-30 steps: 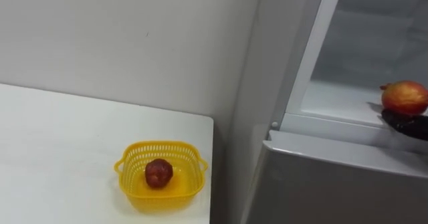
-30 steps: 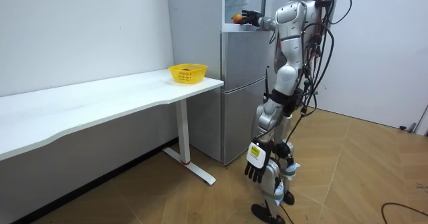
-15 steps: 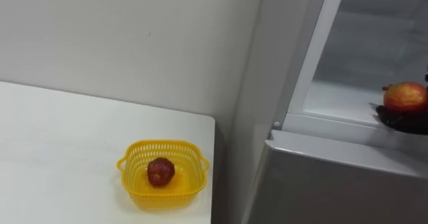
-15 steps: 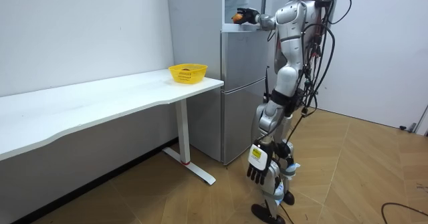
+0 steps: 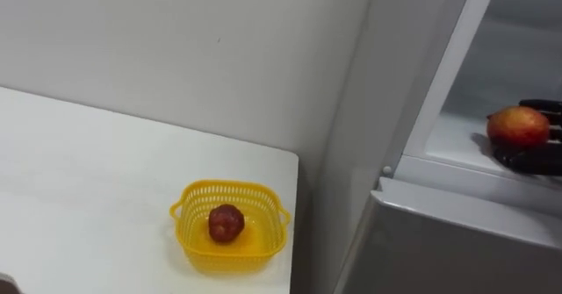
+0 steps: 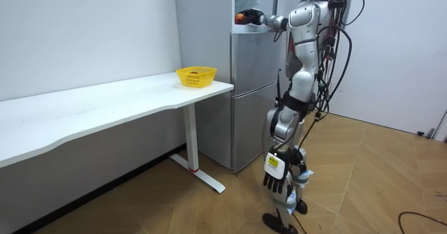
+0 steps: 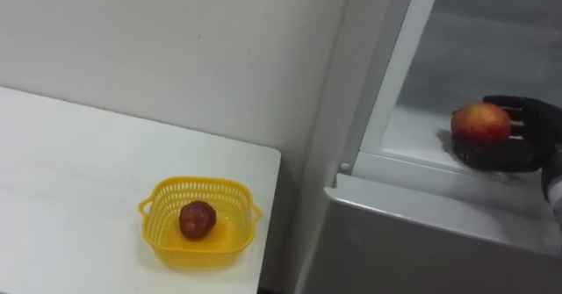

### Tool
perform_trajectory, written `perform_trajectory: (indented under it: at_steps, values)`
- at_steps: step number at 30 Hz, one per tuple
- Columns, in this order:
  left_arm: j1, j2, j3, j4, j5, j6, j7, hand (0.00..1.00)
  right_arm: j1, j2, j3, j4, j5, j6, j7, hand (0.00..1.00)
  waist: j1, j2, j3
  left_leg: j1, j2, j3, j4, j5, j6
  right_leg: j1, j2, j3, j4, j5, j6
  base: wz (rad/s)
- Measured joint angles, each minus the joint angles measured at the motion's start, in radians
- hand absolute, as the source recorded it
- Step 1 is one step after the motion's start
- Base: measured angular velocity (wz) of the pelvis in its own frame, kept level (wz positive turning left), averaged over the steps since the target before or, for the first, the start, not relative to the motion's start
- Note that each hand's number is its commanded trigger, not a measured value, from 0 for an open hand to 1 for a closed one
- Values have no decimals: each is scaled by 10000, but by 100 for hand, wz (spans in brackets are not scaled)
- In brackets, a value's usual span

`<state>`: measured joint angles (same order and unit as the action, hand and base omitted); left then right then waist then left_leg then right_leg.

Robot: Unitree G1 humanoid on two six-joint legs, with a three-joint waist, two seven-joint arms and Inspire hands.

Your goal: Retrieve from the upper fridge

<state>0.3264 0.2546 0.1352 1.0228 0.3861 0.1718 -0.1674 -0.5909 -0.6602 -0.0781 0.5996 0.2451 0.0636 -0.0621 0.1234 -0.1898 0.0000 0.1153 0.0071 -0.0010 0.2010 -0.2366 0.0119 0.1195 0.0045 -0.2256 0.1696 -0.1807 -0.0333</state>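
Plainly dealing with an apple (image 7: 479, 121), red with a yellow blush; judging it firm, smooth-skinned and light enough for one hand, yet round and apt to roll out of a loose cradle, and likely to bruise if dropped or squeezed hard. Best taken round its widest part, with fingers spread behind and the thumb opposite, rather than balanced on the palm. Seeing it inside the open upper compartment of the fridge (image 7: 413, 233), just above the white compartment floor (image 7: 411, 134) near the front lip, and resting in the right hand (image 7: 518, 149). Reading that hand as still closing on the fruit, with dark fingers curled up behind and to its right and the palm underneath, touching it. Cannot make out the thumb. Reaching in from the right with the arm raised high, by the room view, while standing close before the fridge. Finding the left hand (image 6: 274, 179) hanging low by the leg, with relaxed fingers and nothing in it. Noting, well apart to the left, a yellow plastic basket (image 5: 230, 190) near the corner of the white bench (image 5: 79, 171), with one dark red fruit (image 5: 226, 223) inside. Judging the lift out over the lip to need a level, steady wrist, clear of the door frame.
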Motion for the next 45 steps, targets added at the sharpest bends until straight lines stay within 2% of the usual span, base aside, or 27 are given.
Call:
perform_trajectory:
  at_steps: [4,7,22,27,31,36,39,41,43,45]
  values:
    - [-28,7,-1,0,0,0,-1,0,-164,-25,166,-1,-176,-13,30,100,7,104,7,-14,2,-15,-44,-4,-1,13,5,-10,9,0,0,0]
    - [-43,6,-2,0,0,-10,-3,0,-205,-40,168,-9,-204,-17,154,100,4,180,-22,-17,-1,-33,-44,-4,-1,23,3,-36,12,0,0,1]
    - [-179,2,0,-9,11,-9,129,0,-321,-40,221,-154,-201,-71,179,100,-86,228,-24,-54,-10,-85,-8,-2,-2,72,-13,-198,-5,-1,2,2]
    - [-267,-2,1,-24,6,-67,276,0,-320,-39,424,-754,-66,-58,90,100,-97,348,-44,-188,-5,-81,12,3,-10,-43,-7,-199,6,0,1,0]
    - [-306,-1,52,-24,13,-225,335,0,-291,-32,511,-1680,-96,-40,-126,100,-139,461,-41,-206,-10,-58,17,4,-10,-72,-12,-177,6,0,1,0]
    - [-321,-56,67,-18,2,-308,505,0,-97,27,513,-3265,-364,-56,-439,100,-174,479,-47,-121,-11,-44,38,5,-10,19,-15,-182,-6,0,2,0]
    - [-334,-60,-20,-13,-46,-323,576,0,276,27,529,-4484,-488,-51,-864,100,-156,534,-8,-3,-10,-32,30,5,-10,104,-16,-148,-2,0,2,-2]
    - [-388,-121,-143,-11,-41,-324,693,0,281,27,530,-5061,-497,-53,-1102,100,-161,613,36,-12,4,129,5,5,-9,39,-6,44,3,-1,3,-19]
    - [-375,-152,-240,-5,-38,-324,718,0,284,27,547,-5481,-493,-54,-1137,100,-228,697,66,-13,6,147,-36,5,-9,20,-2,42,9,0,3,-8]
    - [-386,-163,-331,-6,-37,-325,733,0,284,28,560,-5807,-474,-55,-1159,100,-361,760,30,3,18,184,-48,5,-9,16,8,71,20,0,2,-4]
